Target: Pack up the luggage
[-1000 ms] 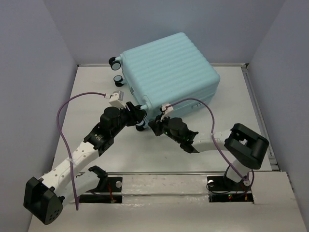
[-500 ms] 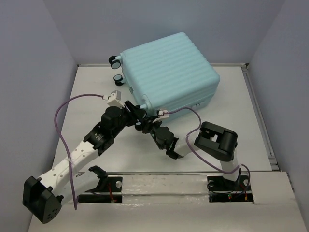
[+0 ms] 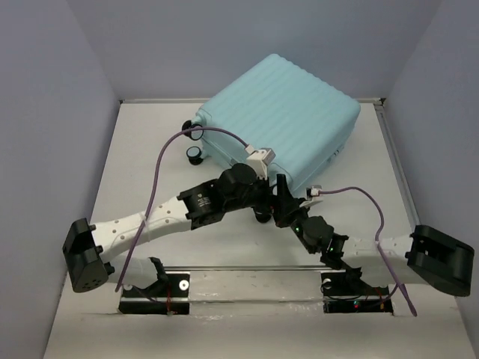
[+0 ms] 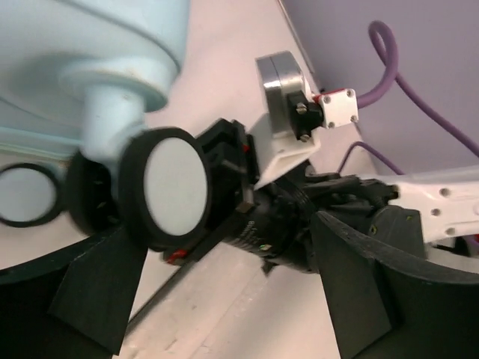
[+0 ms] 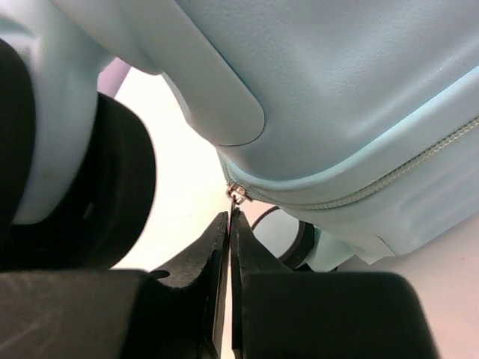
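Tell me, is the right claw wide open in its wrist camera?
No, the right claw is almost shut, its tips just under the zipper pull of the luggage.

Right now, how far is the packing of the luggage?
Hardly begun, as far as shows. The luggage lies closed, its zipper shut along the visible seam. In hand: the right gripper is shut just below the zipper pull, while the open left gripper straddles a caster wheel. To do: unzipping, loading, closing; no items to pack are in view.

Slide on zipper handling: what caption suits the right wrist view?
Right gripper, shut, tips just below the zipper pull of the aqua suitcase; a black caster wheel at left.
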Action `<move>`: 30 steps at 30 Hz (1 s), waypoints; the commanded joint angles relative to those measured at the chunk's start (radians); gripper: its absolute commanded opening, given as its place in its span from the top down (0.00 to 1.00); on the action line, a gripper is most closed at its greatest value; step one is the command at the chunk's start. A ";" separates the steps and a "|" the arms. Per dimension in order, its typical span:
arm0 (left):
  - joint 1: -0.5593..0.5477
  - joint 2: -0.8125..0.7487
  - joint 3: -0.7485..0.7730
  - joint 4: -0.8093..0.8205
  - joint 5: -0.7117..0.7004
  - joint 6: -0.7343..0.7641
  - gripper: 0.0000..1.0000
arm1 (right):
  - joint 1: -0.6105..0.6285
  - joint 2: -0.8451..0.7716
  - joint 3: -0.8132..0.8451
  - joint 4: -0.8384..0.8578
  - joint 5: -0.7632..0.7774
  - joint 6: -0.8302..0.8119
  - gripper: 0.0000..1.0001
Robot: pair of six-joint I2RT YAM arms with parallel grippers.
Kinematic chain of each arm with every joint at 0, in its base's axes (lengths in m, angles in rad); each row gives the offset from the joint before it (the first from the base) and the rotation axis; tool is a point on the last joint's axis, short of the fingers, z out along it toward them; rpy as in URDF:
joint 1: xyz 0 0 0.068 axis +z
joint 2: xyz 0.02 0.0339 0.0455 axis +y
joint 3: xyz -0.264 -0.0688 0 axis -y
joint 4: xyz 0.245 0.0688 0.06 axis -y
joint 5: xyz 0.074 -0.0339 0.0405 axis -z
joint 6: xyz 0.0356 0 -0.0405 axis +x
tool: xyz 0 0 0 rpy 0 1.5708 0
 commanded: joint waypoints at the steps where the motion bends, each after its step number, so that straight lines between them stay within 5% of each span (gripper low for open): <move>1: 0.090 -0.136 0.237 -0.025 -0.288 0.254 0.01 | 0.069 -0.174 -0.003 -0.213 -0.236 0.066 0.93; 9: 0.780 -0.308 -0.011 -0.161 -0.134 0.320 0.01 | 0.069 -0.260 -0.008 -0.282 -0.217 0.014 0.93; 12: 0.908 -0.265 -0.030 -0.134 0.014 0.457 0.01 | 0.069 -0.265 -0.011 -0.290 -0.231 0.003 0.93; 17: 0.914 -0.224 -0.028 -0.063 0.130 0.662 0.01 | 0.069 -0.262 -0.019 -0.292 -0.256 0.005 0.93; 30: 0.882 0.031 0.093 -0.069 0.106 0.797 0.01 | 0.069 -0.268 -0.003 -0.302 -0.294 -0.026 0.93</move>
